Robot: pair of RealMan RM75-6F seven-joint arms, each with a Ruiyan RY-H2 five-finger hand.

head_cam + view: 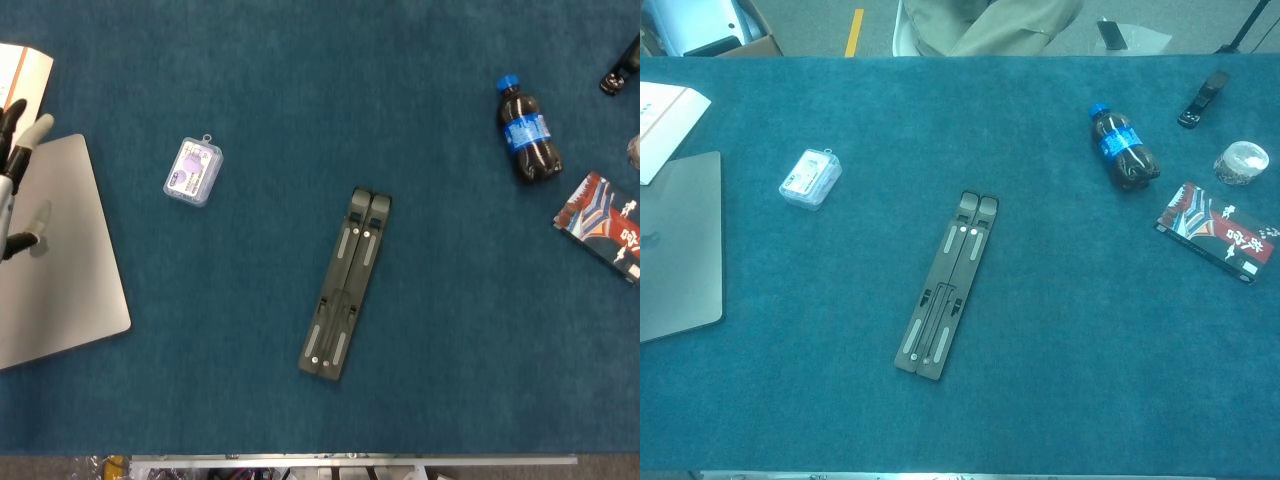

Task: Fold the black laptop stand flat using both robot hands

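Observation:
The black laptop stand [345,283] lies folded flat on the blue table [300,80], its two long bars side by side, running from near centre toward the front; it shows the same way in the chest view [949,284]. Only the fingertips of my left hand [12,170] show at the far left edge of the head view, spread apart over the laptop and holding nothing. My right hand is out of both views. Neither hand is near the stand.
A grey closed laptop [60,260] lies at the left, with a white box [25,70] behind it. A small clear case [193,171] sits left of the stand. At the right are a cola bottle [526,130], a printed packet [605,224], a tape roll [1241,162] and a black clip [1202,98].

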